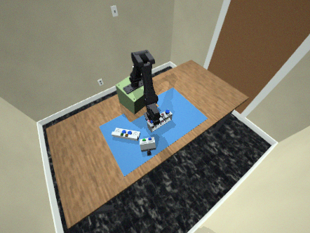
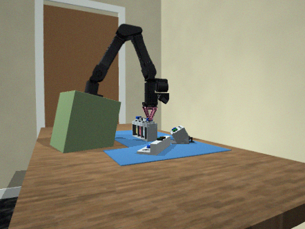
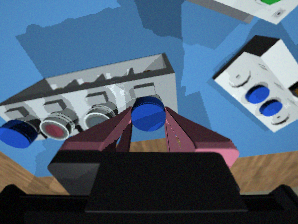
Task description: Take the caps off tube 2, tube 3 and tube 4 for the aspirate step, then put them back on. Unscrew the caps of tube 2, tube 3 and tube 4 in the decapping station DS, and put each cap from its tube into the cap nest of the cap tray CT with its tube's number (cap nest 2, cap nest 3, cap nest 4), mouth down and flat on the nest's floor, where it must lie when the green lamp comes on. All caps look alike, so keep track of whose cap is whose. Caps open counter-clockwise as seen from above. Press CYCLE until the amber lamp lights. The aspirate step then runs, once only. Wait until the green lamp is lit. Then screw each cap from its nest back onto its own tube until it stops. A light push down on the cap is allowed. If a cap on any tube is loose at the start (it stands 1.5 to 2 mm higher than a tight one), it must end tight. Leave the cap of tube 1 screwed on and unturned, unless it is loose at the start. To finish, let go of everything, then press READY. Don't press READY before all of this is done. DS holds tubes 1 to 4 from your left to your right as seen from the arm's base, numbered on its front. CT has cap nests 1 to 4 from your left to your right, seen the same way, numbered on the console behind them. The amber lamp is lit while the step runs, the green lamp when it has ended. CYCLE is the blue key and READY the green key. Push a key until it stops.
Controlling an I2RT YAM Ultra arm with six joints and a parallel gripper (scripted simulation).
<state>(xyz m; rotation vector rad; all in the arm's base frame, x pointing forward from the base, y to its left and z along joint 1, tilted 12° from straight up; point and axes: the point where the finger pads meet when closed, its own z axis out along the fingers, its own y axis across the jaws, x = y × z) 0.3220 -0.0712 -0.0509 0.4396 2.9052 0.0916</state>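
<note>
A blue cap [image 3: 148, 113] is gripped by the claw [image 3: 148, 131] above the decapping station [image 3: 107, 82] on the counter [image 2: 138, 186].

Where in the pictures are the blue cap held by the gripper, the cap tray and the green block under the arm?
blue cap [image 3: 148, 113]: wrist view, its round top.
cap tray [image 1: 116, 133]: top view, its white left end.
green block [image 2: 84, 121]: exterior view, its front face.

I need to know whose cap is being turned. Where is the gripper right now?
In the wrist view the gripper is shut on a blue cap at the right end of the decapping station; two open tubes lie to its left.
</note>
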